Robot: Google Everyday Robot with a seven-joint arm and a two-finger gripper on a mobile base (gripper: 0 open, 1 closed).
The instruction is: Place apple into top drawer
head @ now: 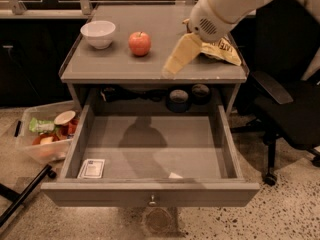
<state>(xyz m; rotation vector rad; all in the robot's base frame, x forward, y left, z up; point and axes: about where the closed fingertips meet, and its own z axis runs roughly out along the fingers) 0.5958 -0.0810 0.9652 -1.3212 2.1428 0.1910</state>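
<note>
So, top drawer [100, 194] is already standing open; apple [140, 43] is sitting untouched just left of the middle of the worktop [115, 66], beside the bowl [98, 33]. I'm hovering my gripper [172, 66] over the front edge, not holding the apple; wide or narrow, can't tell. Grasping and placing are remaining.

An office, seemingly — wheeled desk chair [285, 119], speckled floor [290, 214] — pincer [172, 66] over the grey table [115, 64].
</note>
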